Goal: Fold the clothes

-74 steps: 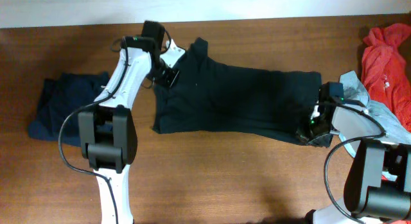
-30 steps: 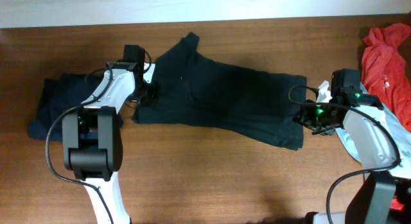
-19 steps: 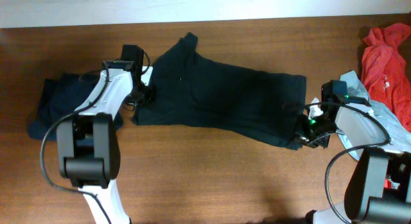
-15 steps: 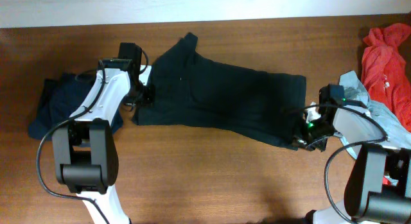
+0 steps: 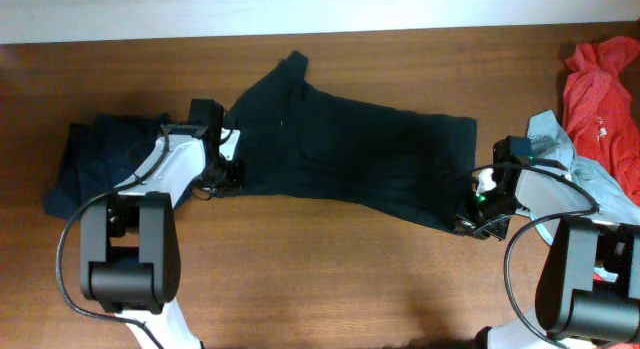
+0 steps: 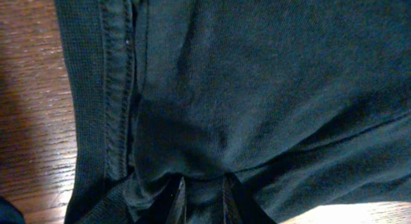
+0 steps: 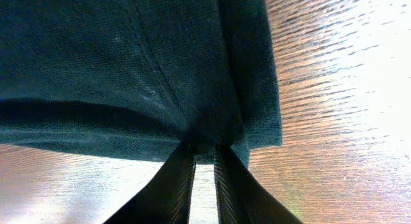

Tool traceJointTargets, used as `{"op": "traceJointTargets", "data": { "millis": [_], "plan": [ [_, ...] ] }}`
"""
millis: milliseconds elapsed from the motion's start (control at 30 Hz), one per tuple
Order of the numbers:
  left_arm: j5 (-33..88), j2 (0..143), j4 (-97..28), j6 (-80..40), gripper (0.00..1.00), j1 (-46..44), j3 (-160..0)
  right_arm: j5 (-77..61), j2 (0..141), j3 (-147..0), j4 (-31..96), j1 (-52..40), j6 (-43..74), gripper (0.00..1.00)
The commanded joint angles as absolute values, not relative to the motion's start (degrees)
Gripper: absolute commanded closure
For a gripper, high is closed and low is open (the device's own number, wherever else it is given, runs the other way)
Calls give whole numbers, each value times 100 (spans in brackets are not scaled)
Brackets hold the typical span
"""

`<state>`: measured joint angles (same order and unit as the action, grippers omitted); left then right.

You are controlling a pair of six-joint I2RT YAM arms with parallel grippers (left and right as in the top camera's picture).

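The large black-navy shirt point(image 5: 350, 154) lies spread across the middle of the table, one sleeve pointing to the far edge. My left gripper point(image 5: 222, 175) sits at its lower left corner, beside the ribbed hem. In the left wrist view this gripper point(image 6: 202, 185) is part open over a fold of the shirt point(image 6: 257, 76). My right gripper point(image 5: 476, 213) is at the lower right corner. In the right wrist view it point(image 7: 204, 150) is closing at the edge of the shirt point(image 7: 128, 57) just above the bare wood.
A dark navy garment point(image 5: 90, 164) lies bunched at the left, close to my left arm. A red-orange garment point(image 5: 600, 89) and a pale grey-blue one point(image 5: 590, 174) are piled at the right edge behind my right arm. The wooden table point(image 5: 330, 279) runs along the front.
My right gripper has dropped from beside the shirt's right edge to its lower right corner and is closing on it. My left gripper has slid toward the near side along the left edge.
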<state>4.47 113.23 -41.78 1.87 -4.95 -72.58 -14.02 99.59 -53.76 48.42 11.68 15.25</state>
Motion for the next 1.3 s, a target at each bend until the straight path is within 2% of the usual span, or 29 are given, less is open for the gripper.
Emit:
{"op": "traceJointTargets", "data": {
  "millis": [0, 300, 533, 733, 900, 1167, 1267],
  "plan": [
    [515, 11629, -3940, 148, 79, -471, -6936, -980, 10099, -5339, 4753, 1197, 1594, 83],
    [510, 11629, -3774, 150, 78, -471, -6936, -397, 10099, -5339, 4779, 1197, 1686, 84],
    [469, 11629, -3795, 148, 78, -469, -6936, 862, 10099, -5339, 4652, 1197, 2045, 87],
    [447, 11629, -3811, 150, 78, -469, -6934, 972, 10099, -5341, 4018, 1197, 2038, 87],
    [320, 11629, -3868, 148, 78, -469, -6934, 1120, 10099, -5343, 4095, 1197, 2040, 87],
    [344, 11620, -4056, 148, 78, -471, -7032, 679, 10053, -5358, 4525, 1197, 2010, 72],
    [368, 11574, -4313, 150, 78, -471, -7220, 642, 9918, -5454, 4622, 1201, 1999, 69]
  ]
}}
